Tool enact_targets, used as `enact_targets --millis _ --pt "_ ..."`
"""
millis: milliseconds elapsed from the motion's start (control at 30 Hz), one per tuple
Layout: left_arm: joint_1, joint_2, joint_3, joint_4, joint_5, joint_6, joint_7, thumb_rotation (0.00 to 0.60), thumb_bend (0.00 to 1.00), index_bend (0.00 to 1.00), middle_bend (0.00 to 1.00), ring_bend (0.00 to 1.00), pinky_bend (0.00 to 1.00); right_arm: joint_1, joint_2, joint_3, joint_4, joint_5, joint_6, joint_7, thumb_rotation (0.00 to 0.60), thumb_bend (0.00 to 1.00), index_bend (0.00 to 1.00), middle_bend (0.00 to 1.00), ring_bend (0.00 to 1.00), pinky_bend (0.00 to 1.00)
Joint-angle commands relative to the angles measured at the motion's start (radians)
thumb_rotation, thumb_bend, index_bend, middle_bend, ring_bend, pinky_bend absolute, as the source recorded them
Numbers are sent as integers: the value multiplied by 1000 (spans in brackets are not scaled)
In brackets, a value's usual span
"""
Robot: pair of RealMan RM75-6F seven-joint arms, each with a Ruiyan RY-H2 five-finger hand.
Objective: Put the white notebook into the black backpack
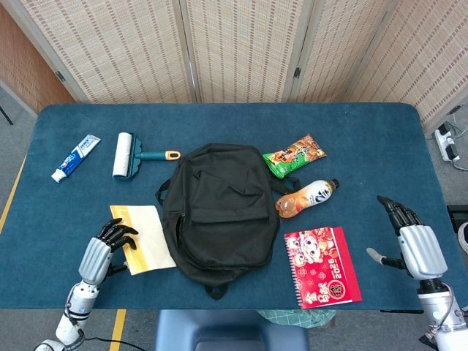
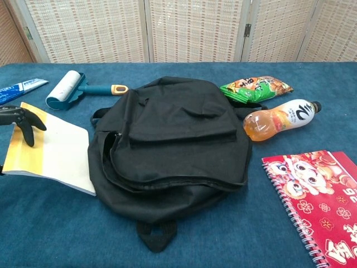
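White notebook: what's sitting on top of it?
The left hand rests its fingers on the white notebook near its left edge. The black backpack lies against its right edge; whether it covers any of it, I cannot tell.

Soft cloth meets shiny wrappers here.
Matt black fabric backpack [image 1: 219,208], napped blue tablecloth [image 1: 365,139], glossy snack bag [image 1: 294,154], clear plastic bottle [image 1: 307,197], paper notebook [image 1: 142,238].

Toothpaste [image 1: 75,157], lint roller [image 1: 126,155], snack bag [image 1: 294,155], bottle [image 1: 307,197], red calendar [image 1: 322,266].
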Motion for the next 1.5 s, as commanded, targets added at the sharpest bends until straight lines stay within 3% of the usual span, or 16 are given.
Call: enact_targets --millis 33,433,767,1167,1500 --pt "9 10 6 6 3 12 5 600 581 690 435 359 235 8 -2 -2 -7 -9 -8 -9 600 124 19 154 147 179" --pt "40 62 -13 -20 -15 97 0 600 603 713 453 367 242 100 -38 -14 -49 -66 -128 -73 600 124 19 154 148 179" --pt "36 103 -7 -48 14 193 61 600 593 723 467 378 242 282 -125 6 -107 -76 -367 -172 600 125 87 159 153 179" --pt "1 132 2 -51 65 315 141 600 578 731 482 392 248 465 -285 50 -75 96 -599 -321 600 123 165 169 160 180" --pt "0 147 10 -93 77 331 172 600 573 731 482 392 246 554 -375 69 -5 243 -664 -393 600 124 182 175 163 180"
